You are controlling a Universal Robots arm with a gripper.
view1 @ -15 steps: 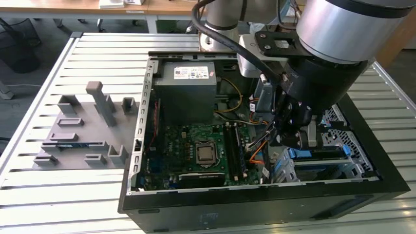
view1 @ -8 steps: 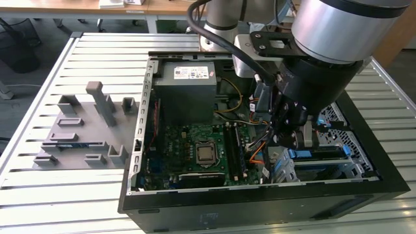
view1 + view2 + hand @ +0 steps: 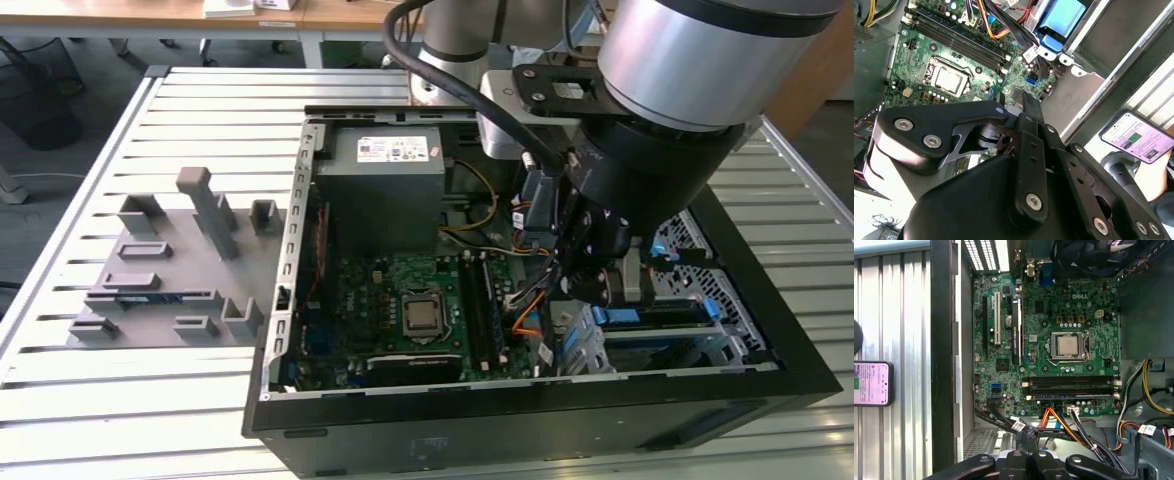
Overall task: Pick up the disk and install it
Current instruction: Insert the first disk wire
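In the exterior view the disk (image 3: 654,314) lies flat in the drive cage at the open computer case's near right corner, with blue plastic rails along its sides. My gripper (image 3: 603,285) hangs just above the cage, at the disk's end toward the exterior view's left. Whether it touches the disk is hidden by the wrist. In both wrist views the fingers (image 3: 1029,446) stand together with nothing visible between them, and the dark finger bar (image 3: 1029,107) points down over the motherboard's edge.
The motherboard (image 3: 1054,340) with its processor in its socket fills the case floor. The grey power supply (image 3: 387,180) sits at the back, and cable bundles (image 3: 1074,427) run near the fingers. A grey fixture block (image 3: 174,270) lies on the slatted table, and a phone is held up beside the case.
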